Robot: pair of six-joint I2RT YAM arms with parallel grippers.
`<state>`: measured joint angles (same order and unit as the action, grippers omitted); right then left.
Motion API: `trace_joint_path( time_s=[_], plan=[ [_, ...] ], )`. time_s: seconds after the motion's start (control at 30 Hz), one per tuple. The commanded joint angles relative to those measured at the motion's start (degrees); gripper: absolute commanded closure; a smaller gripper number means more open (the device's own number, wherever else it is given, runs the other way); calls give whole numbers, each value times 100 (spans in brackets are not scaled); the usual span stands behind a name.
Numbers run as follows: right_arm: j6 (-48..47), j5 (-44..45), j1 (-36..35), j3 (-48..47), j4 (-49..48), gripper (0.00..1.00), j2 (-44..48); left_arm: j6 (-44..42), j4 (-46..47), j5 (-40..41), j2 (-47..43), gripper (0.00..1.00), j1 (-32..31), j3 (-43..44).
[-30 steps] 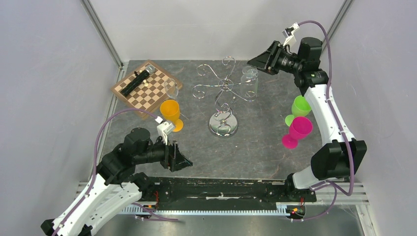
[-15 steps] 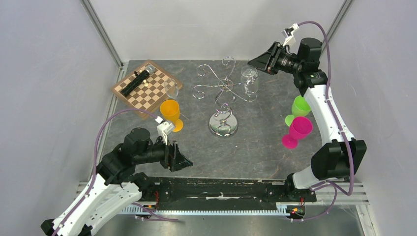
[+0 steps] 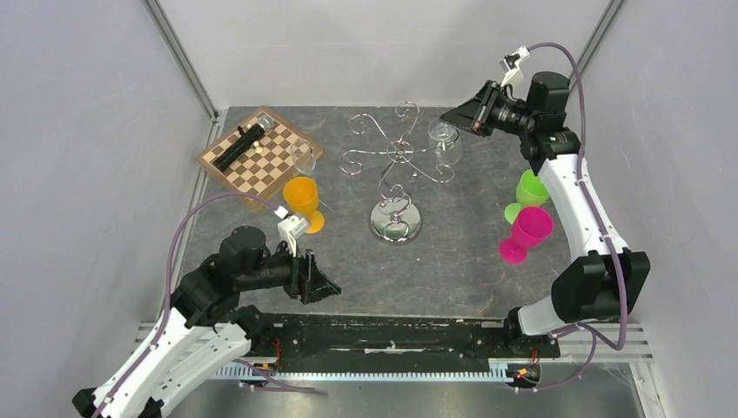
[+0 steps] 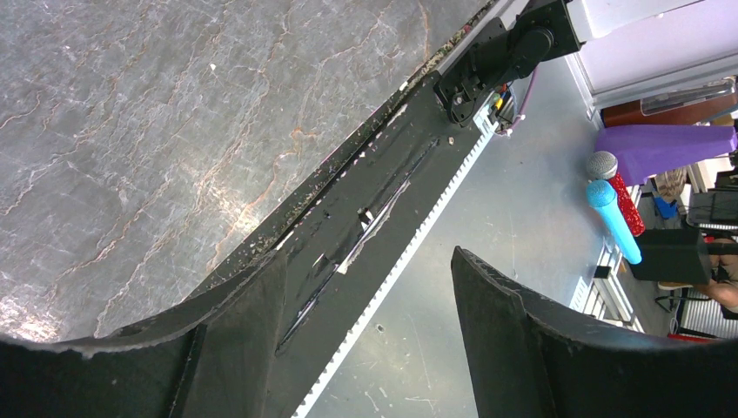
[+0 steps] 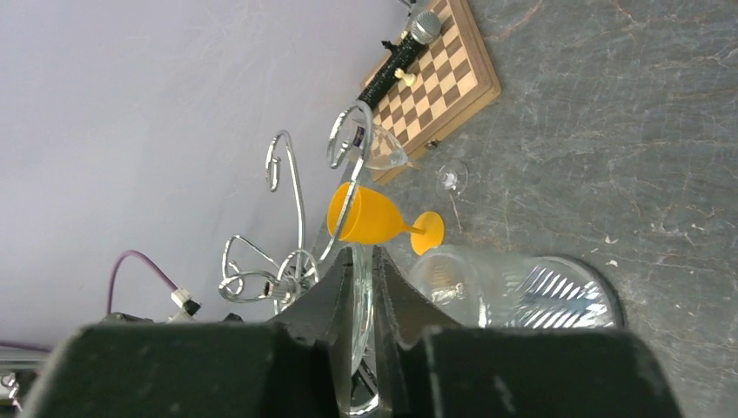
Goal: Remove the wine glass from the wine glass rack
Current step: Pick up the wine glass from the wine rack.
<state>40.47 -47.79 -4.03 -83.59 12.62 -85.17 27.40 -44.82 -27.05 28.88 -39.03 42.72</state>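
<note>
Since one second ago, the right gripper has narrowed its fingers. They now pinch a thin clear edge of the wine glass, which hangs on the right-hand arm of the rack. The left gripper waits near the table edge with its fingers apart. Draw the glass outward along the wire and keep it level. Tilting it risks snagging it on the curled end.
</note>
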Motion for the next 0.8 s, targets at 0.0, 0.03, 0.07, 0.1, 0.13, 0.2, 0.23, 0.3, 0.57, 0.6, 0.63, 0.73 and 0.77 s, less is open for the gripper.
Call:
trace_joint_path(
  time_s=[0.0, 0.03, 0.07, 0.1, 0.13, 0.2, 0.23, 0.3, 0.57, 0.6, 0.63, 0.73, 0.77],
  plan=[
    [-4, -257, -80, 17, -96, 94, 269, 141, 184, 73, 6, 24, -17, -9],
    [0, -257, -78, 25, -101, 96, 281, 141, 184, 77, 8, 24, -17, -9],
    [4, -265, -80, 19, -97, 99, 293, 143, 184, 75, 10, 24, -17, -9],
    [13, -258, -79, 27, -101, 100, 306, 136, 184, 77, 9, 24, -17, -5],
    [21, -244, -80, 27, -102, 100, 321, 143, 184, 72, 12, 25, -17, -9],
    [51, -231, -80, 18, -97, 100, 345, 142, 184, 79, 5, 24, -17, -8],
    [68, -231, -80, 18, -95, 100, 351, 142, 184, 83, 7, 24, -13, -4],
    [101, -210, -80, 19, -99, 100, 382, 137, 176, 71, 2, 24, -17, -9],
    [546, 99, -12, 33, -151, 100, 514, 138, 178, 66, 1, 24, -17, -7],
    [633, 142, 7, 51, -197, 100, 545, 141, 180, 68, -5, 24, -17, -7],
    [715, 182, 29, 68, -225, 100, 573, 138, 175, 68, -9, 24, -17, -5],
    [1008, 264, 136, 186, -361, 100, 670, 143, 176, 77, -15, 24, -18, -9],
    [1072, 280, 177, 213, -378, 100, 689, 138, 175, 77, -19, 24, -17, -9]
  ],
)
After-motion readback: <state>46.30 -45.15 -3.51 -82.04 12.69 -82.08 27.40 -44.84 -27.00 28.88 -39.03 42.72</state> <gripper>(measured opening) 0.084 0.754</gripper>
